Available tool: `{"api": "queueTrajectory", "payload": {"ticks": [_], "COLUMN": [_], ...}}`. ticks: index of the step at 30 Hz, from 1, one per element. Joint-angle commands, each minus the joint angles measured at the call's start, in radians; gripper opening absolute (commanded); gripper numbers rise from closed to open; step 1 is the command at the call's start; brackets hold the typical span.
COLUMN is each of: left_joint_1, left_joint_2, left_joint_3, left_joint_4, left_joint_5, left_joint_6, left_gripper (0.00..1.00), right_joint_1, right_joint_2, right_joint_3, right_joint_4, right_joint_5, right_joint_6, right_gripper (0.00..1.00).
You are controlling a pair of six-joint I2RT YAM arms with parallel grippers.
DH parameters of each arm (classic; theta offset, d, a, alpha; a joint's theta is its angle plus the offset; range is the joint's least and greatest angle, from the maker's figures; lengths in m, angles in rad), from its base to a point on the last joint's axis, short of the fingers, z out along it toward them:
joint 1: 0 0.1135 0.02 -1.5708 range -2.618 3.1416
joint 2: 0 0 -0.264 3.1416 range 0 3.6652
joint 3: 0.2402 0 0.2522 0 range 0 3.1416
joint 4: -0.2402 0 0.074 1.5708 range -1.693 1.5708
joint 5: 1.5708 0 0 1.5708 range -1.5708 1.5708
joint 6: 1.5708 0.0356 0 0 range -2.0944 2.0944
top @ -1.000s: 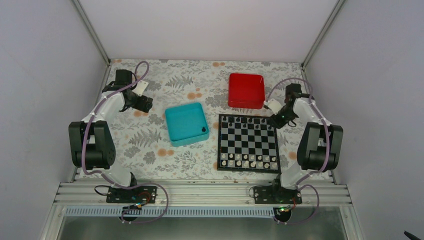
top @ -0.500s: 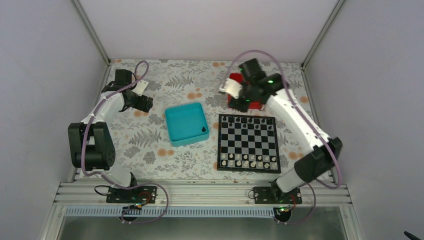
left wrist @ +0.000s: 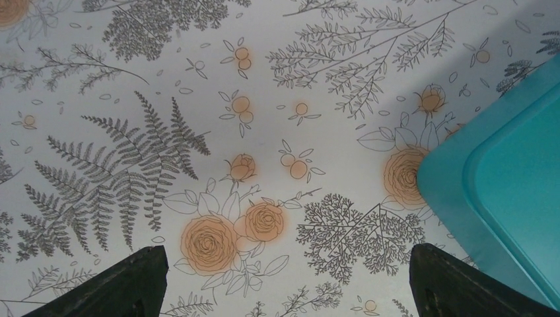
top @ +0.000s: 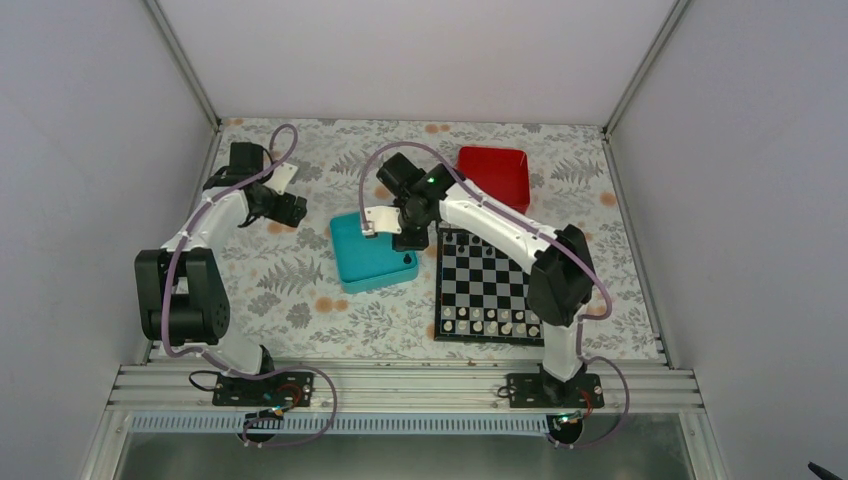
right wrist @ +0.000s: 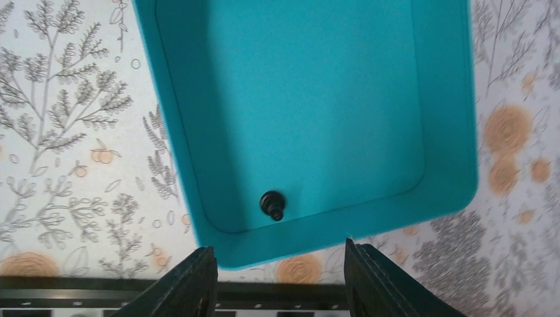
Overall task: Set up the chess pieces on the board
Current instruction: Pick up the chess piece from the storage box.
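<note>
The right pincer [right wrist: 280,272] hangs over the near right corner of the teal tray [right wrist: 317,99], its fingers spread apart and holding nothing. A single black piece [right wrist: 272,203] lies inside that corner of the tray, close against the wall. In the right wrist view it sits just ahead of the gap between the fingers, a little to one side of the middle, and touches neither finger. Whether it stands or lies on its side cannot be told.

The board [top: 490,285] lies just right of the tray, toward the worktop's [top: 300,280] near edge, with pale pieces [top: 495,322] along its near rows. The right arm crosses its far right corner.

The left pincer [left wrist: 287,267] is wide open and empty above the floral worktop, beside the tray's left far corner.
</note>
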Motion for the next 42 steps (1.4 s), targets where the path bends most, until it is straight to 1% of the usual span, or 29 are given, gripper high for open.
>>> {"api": "queueTrajectory", "payload": {"ticks": [1,6,9,17,29,33,39,42], "left_joint_1": [0.008,0.010,0.012,0.025,0.038,0.046,0.056,0.058], "left_joint_2": [-0.025,-0.030,-0.040,-0.060,-0.065,-0.072,-0.073,-0.075], "left_joint_3": [-0.029,-0.039,-0.038,-0.054,-0.065,-0.073,-0.082,-0.080], "left_joint_4": [0.038,0.045,0.044,0.041,0.042,0.042,0.042,0.041], "left_joint_5": [0.005,0.003,-0.002,-0.001,0.012,0.016,0.021,0.027], "left_joint_6": [0.013,0.015,0.020,0.029,0.033,0.035,0.041,0.042], "left_gripper": [0.91,0.91,0.90,0.91,0.91,0.91,0.91,0.91], "right_joint_1": [0.009,0.010,0.010,0.009,0.013,0.017,0.021,0.025], "right_joint_2": [0.073,0.110,0.146,0.210,0.297,0.322,0.346,0.345], "right_joint_3": [0.054,0.013,0.013,0.036,0.098,0.117,0.169,0.171], "right_joint_4": [-0.003,0.034,0.051,0.021,-0.051,-0.064,-0.107,-0.118], "right_joint_5": [0.031,0.088,0.113,0.106,0.132,0.150,0.172,0.196], "right_joint_6": [-0.131,-0.229,-0.249,-0.259,-0.249,-0.242,-0.223,-0.219], "right_gripper": [0.51,0.46,0.42,0.37,0.37,0.33,0.33,0.31]}}
